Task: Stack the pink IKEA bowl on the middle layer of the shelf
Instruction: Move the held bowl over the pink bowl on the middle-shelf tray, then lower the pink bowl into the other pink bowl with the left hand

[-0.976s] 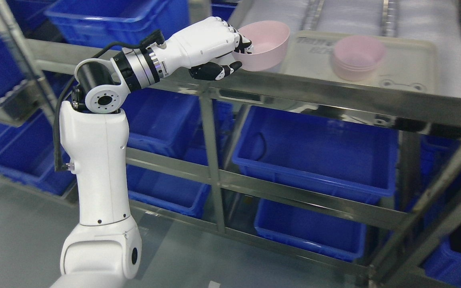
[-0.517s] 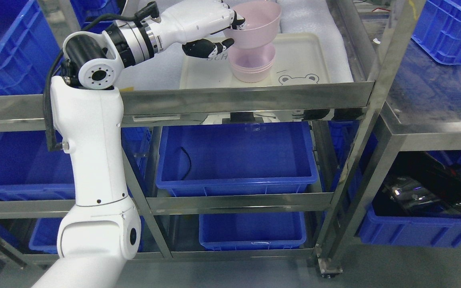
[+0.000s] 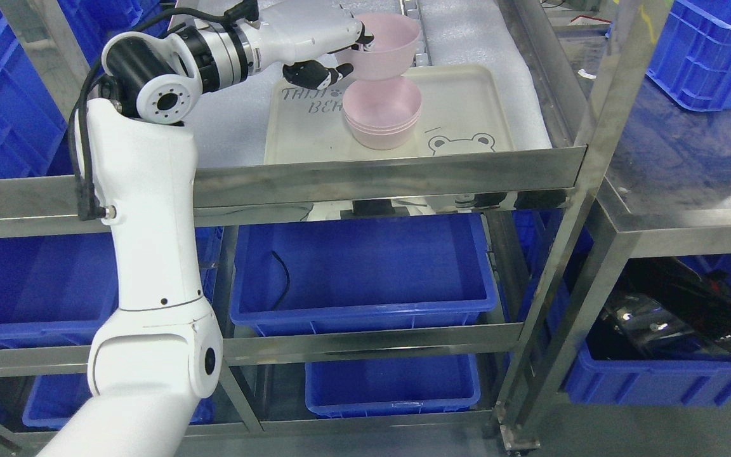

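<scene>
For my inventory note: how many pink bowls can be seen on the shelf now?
At least 4, I think: one pink bowl in the left hand, above the stack of about three on the tray. More may be nested unseen.

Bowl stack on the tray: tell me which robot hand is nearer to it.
Left. The left robot hand holds a pink bowl just above the bowl stack; the right is out of view.

Bright, even overhead light, sharp focus, no motion blur. Strong glare and reflections on the stainless steel shelf rail (image 3: 391,174). Soft shadows inside the blue plastic bins (image 3: 365,266); lower right compartment dim.
</scene>
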You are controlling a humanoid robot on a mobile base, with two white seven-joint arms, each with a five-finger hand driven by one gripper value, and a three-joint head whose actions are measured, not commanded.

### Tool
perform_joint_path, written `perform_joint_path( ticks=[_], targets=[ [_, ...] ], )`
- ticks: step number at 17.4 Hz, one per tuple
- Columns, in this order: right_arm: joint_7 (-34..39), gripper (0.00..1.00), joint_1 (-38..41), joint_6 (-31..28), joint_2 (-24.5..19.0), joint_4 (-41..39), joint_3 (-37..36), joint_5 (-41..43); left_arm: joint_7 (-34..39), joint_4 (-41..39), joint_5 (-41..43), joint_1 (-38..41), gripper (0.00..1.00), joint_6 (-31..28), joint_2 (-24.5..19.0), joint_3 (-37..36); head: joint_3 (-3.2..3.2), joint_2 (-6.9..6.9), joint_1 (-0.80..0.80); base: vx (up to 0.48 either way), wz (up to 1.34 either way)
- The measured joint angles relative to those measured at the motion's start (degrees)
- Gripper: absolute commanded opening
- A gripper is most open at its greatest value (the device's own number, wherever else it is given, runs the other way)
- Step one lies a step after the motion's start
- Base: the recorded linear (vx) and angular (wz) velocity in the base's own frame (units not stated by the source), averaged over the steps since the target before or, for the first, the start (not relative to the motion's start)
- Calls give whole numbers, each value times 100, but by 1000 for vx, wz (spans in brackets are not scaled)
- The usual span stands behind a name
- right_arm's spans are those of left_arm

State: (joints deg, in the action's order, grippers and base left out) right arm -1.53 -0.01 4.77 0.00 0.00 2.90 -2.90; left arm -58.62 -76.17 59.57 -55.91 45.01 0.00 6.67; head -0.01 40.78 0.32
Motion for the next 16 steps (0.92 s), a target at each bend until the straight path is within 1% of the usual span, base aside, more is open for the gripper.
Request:
perform_joint_path(
  ticks=[4,8,12,16],
  targets=[
    [2,100,0,0,0,0,0,0,3,89,84,79,3,0,0,-180,0,0,0,57,37],
    [3,100,0,0,0,0,0,0,152,171,121,128,4,0,0,-342,0,0,0,41,56],
    [3,100,0,0,0,0,0,0,542,259,124,149,5,0,0,-543,0,0,0,36,45],
    [3,100,0,0,0,0,0,0,706,337,69,169,5,0,0,-748,0,0,0,20,3]
  ],
)
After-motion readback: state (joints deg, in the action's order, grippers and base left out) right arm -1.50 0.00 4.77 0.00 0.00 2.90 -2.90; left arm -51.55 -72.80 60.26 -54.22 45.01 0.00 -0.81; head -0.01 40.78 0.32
